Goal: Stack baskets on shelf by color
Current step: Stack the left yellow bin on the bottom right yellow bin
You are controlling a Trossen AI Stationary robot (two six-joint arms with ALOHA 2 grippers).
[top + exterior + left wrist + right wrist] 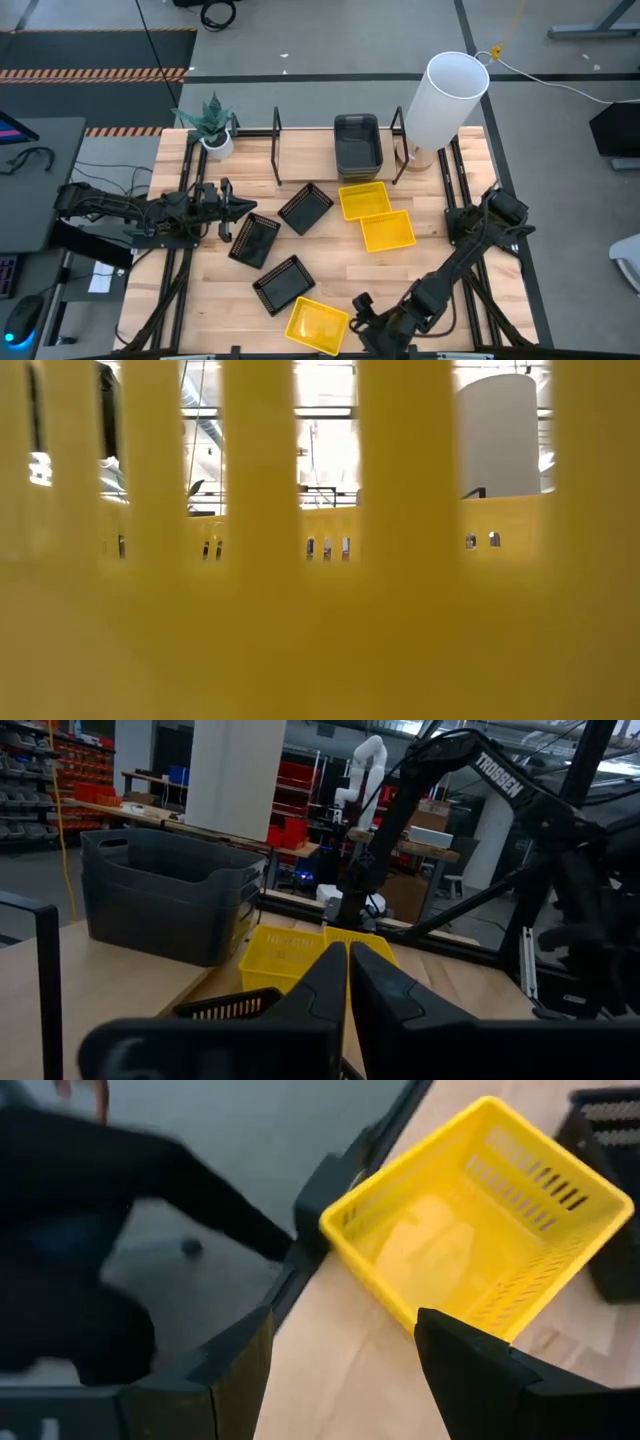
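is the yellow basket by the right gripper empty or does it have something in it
Empty: the right wrist view looks into the yellow basket and shows only its bare floor.

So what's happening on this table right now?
A two-armed robot is sorting small baskets. The dark grey solid plastic baskets are already stacked on the light-wood shelf at the back. Three black slatted baskets and three bright yellow baskets are spread loose on the wooden tabletop. The left gripper, shut, sits just beside one black basket. The right gripper, open, sits next to the yellow basket at the front edge, holding nothing.
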